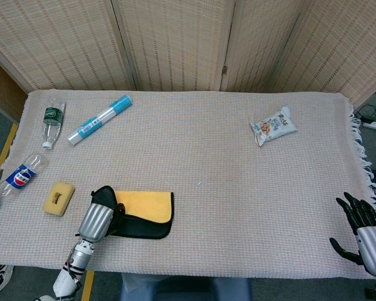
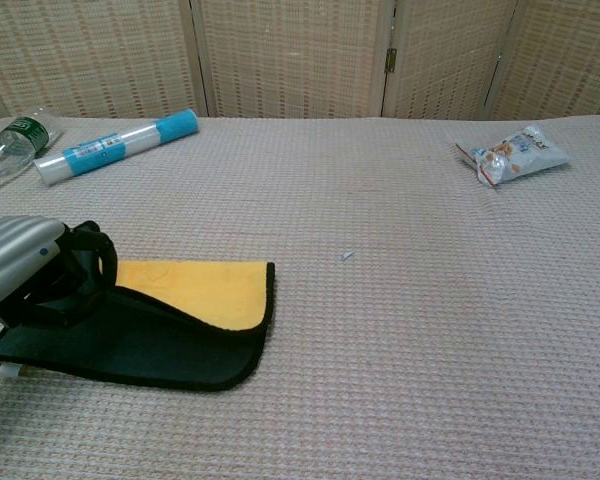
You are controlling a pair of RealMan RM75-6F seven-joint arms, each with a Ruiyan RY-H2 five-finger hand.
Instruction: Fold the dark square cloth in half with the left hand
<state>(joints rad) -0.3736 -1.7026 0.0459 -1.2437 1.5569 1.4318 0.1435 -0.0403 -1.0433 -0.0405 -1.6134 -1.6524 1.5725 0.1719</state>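
The dark square cloth (image 1: 145,227) lies near the table's front left edge, partly doubled over, with its yellow underside (image 1: 148,205) turned up. My left hand (image 1: 99,216) grips the cloth's left part, fingers curled into the fabric, low over the near edge. In the chest view the left hand (image 2: 25,270) sits at the far left, with the dark cloth (image 2: 150,345) beneath it and the yellow underside (image 2: 200,290) beside it. My right hand (image 1: 363,229) hangs off the table's right front corner, fingers spread, holding nothing.
A blue-capped tube (image 1: 100,119) and a green-label bottle (image 1: 52,122) lie at the back left. A Pepsi bottle (image 1: 17,177) and a yellow sponge (image 1: 58,197) sit left of the cloth. A snack bag (image 1: 274,126) lies at the back right.
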